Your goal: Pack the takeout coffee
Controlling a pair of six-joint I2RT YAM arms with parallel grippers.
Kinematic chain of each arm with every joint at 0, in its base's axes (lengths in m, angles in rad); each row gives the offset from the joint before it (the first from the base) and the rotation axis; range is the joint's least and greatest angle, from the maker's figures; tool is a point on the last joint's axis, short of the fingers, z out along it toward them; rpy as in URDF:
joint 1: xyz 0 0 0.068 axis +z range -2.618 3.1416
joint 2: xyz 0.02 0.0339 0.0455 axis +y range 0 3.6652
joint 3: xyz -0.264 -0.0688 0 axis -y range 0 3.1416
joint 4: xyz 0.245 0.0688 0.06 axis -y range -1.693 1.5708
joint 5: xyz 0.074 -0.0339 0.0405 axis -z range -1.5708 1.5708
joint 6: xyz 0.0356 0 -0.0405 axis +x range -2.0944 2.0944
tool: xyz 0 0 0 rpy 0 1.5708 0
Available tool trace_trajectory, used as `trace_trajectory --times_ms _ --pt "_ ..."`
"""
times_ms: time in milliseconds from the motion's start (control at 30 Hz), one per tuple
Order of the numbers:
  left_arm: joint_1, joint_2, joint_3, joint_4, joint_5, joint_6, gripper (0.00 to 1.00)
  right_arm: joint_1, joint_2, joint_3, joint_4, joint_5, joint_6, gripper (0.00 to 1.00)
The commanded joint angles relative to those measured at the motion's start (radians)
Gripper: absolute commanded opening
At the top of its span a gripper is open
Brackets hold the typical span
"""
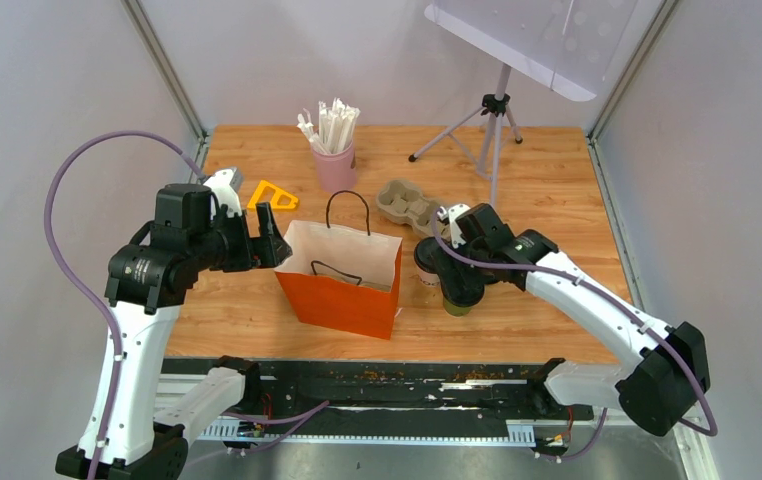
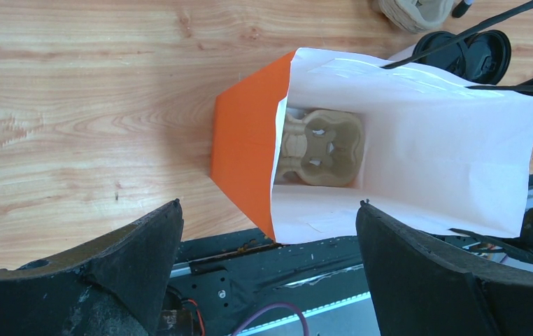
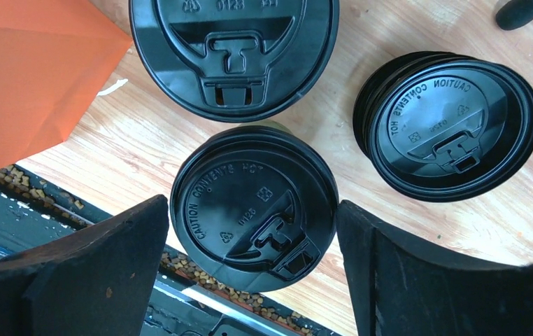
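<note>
Two light, crushable paper cups, the whitish cup (image 1: 426,265) and the olive-green cup (image 3: 253,224), stand just right of the orange bag (image 1: 342,290); we would squeeze the paper wall gently, the right gripper (image 3: 251,203) spread wide around the olive-green cup, the left gripper (image 2: 269,205) gaping empty.

Place: robotics lab test cell
Walls: plain grey panels (image 1: 57,80) in metal framing (image 1: 164,65)
Bench: wooden table (image 1: 557,170) on a black rail (image 1: 387,385)
Gear: tripod (image 1: 495,105) holding a white panel (image 1: 532,40)
</note>
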Motion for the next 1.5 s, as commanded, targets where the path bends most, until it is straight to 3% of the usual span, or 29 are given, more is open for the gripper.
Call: trace_trajectory --times_ms 0,600,1467 --pt "0.004 -0.009 0.000 0.020 0.019 -0.004 1.00 0.010 -0.055 -0.029 0.065 0.018 0.003 0.90" --pt "0.003 0.008 -0.033 0.042 0.051 -0.008 1.00 0.040 -0.202 -0.169 0.180 0.100 0.025 0.91" --pt "0.004 0.011 -0.036 0.047 0.049 -0.008 1.00 0.093 -0.184 -0.204 0.190 0.178 0.082 0.75"
